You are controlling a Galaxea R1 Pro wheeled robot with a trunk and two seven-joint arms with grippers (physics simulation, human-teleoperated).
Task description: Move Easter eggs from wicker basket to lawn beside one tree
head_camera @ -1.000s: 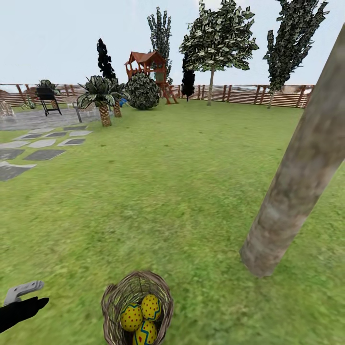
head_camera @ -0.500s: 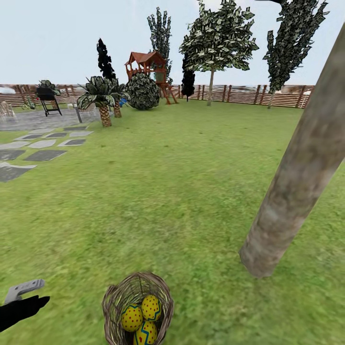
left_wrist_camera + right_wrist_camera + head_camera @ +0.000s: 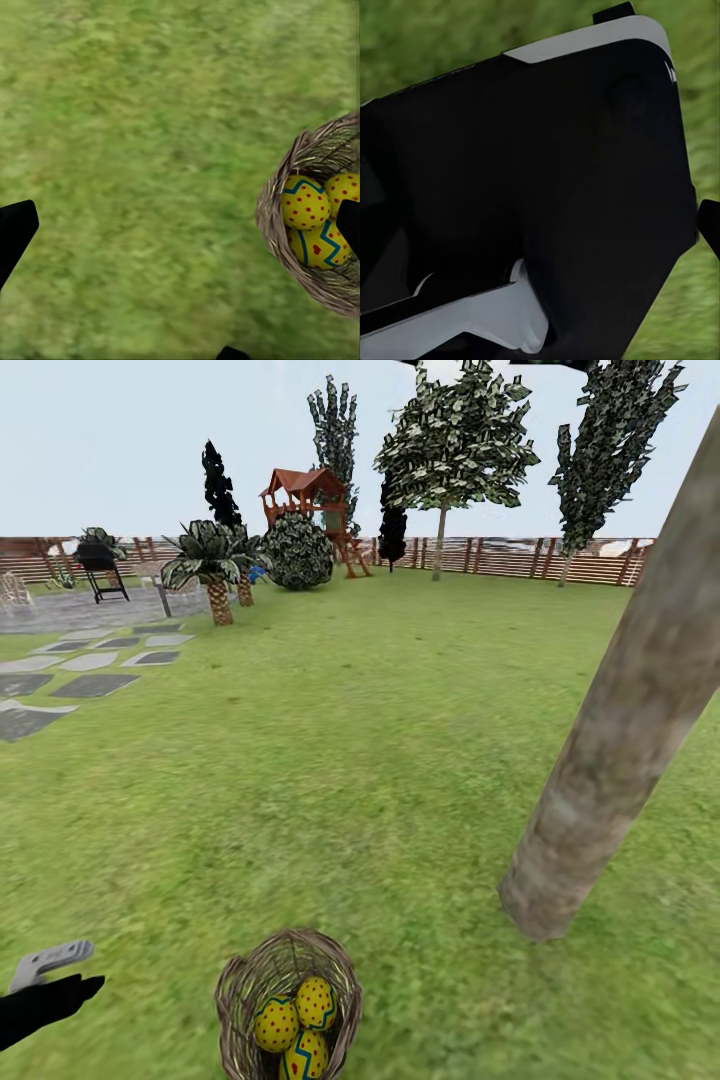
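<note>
Yellow dotted eggs (image 3: pixel 296 1023) packed in the brown wicker basket (image 3: pixel 240 985) look smooth, rigid, slippery; grip the topmost across its middle. Left gripper (image 3: pixel 180 225) fingers spread; right's unclear.

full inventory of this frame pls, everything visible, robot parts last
Easter eggs: 3, yellow with red dots and blue zigzags, all in the basket.
Wicker basket: 1, brown, on the grass at near centre.
Tree trunk: 1, grey-tan, right of the basket, leaning.
Lawn: green, broad.
Paving stones: several, grey, far left.
Palms: 2, short, left background.
Playhouse: 1, red-brown, far centre.
Fence: brown slats, along the back.
Grill: 1, black, far left.
Left gripper: black and grey, left of the basket, open.
</note>
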